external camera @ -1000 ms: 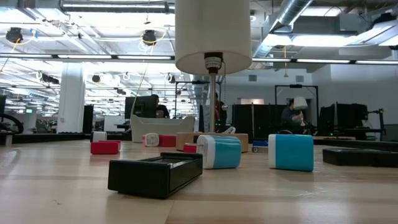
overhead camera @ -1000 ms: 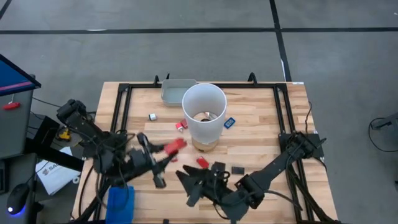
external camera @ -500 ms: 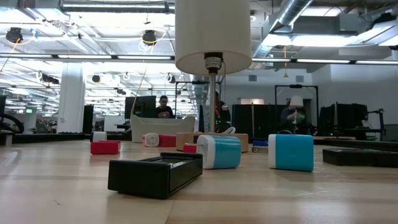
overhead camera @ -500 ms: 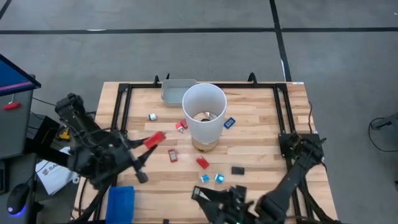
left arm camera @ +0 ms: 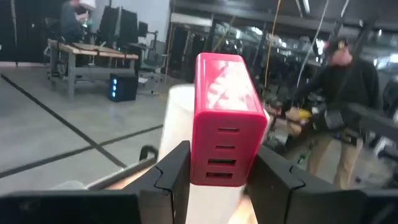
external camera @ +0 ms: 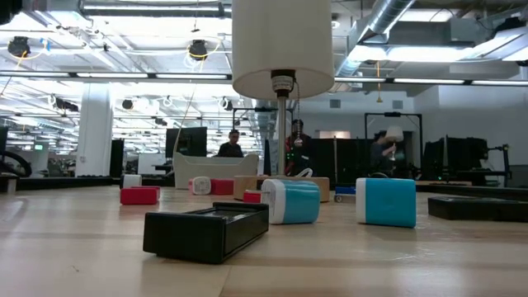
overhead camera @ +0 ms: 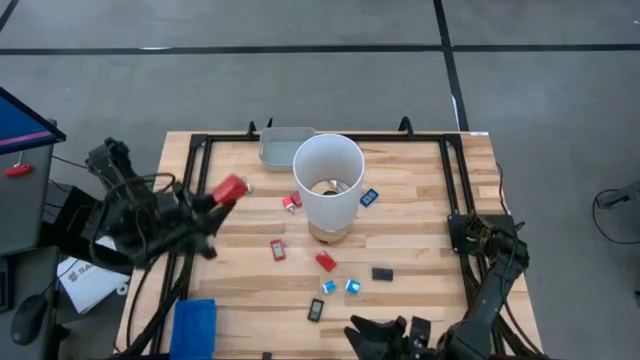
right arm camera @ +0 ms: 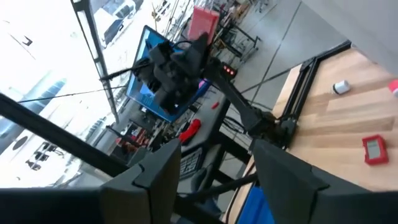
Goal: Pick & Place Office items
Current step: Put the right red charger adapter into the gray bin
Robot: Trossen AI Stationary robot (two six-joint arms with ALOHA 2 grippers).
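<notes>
My left gripper [overhead camera: 218,194] hangs over the table's left part, shut on a red block [overhead camera: 232,187] with a slotted face [left arm camera: 227,118]. Other office items lie loose on the wood: red pieces [overhead camera: 277,249] [overhead camera: 325,262], two light blue ones [overhead camera: 329,287] [overhead camera: 352,287], and black ones [overhead camera: 381,272] [overhead camera: 315,310]. In the low view a black piece [external camera: 206,233] and the light blue ones [external camera: 290,201] rest flat. My right gripper [overhead camera: 380,332] is at the near edge, open, with nothing between its fingers [right arm camera: 155,174]. My left gripper pinches the red block between its two fingers [left arm camera: 177,174], which lie on two opposite sides of its near end [left arm camera: 214,177]. The fingers point about level, and most of the block sticks out beyond their ends. The block is lifted clear of the table.
A tall white cylinder [overhead camera: 327,185] stands mid-table, with a red-white piece [overhead camera: 290,202] and a blue one [overhead camera: 368,197] beside it. A grey tray [overhead camera: 285,145] sits at the far edge and a blue tray [overhead camera: 193,325] at the near left corner. People show in the room behind.
My left gripper has carried the red block from the table's middle toward the left and far edges, rising a little and rolling its wrist. My right gripper has drawn back to the near edge and swung toward the right, uncovering the pieces it hung over.
</notes>
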